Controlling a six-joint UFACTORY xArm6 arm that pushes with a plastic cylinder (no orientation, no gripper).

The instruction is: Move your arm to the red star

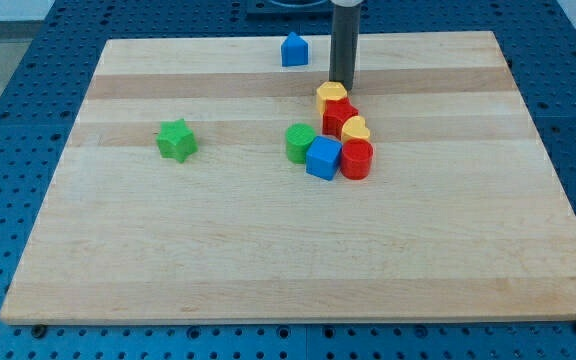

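The red star sits in a tight cluster right of the board's middle, partly hidden between a yellow block above it and a yellow heart below right. My tip stands at the top edge of the upper yellow block, just above the cluster and a short way above the red star. A red cylinder, a blue cube and a green block make up the lower part of the cluster.
A green star lies alone at the view's left. A blue house-shaped block stands near the top edge of the wooden board. A blue perforated table surrounds the board.
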